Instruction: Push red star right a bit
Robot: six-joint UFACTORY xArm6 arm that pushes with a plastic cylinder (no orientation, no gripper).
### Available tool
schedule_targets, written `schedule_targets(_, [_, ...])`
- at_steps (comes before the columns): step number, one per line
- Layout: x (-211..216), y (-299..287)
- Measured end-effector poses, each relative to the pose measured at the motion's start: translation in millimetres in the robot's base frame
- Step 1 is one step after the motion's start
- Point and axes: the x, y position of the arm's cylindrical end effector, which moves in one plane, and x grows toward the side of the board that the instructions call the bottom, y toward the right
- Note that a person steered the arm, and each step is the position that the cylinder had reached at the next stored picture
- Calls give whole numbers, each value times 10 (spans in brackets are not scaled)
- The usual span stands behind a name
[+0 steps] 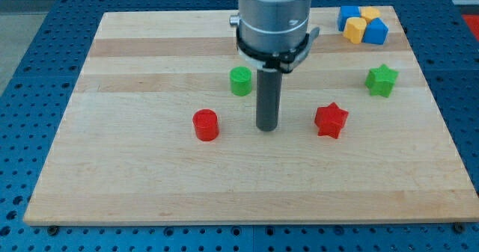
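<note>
Red star-shaped block [331,121] right of board centre, flat on light wooden board [150,185]. My tip [268,128] to its left, apart, no contact; nothing gripped, just a bare dark rod. Red cylinder block [205,125] left of tip, also apart. Green cylinder block [240,81] above-left of tip, near the rod. Green star-shaped block [381,80] above-right of red star. Top right corner: two blue blocks [376,31] and two yellow blocks [355,30], clustered, touching.

readable text: none | labels: none | numbers: none | signs: none
</note>
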Motion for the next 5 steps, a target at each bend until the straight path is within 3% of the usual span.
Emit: schedule_targets(5, [20, 809])
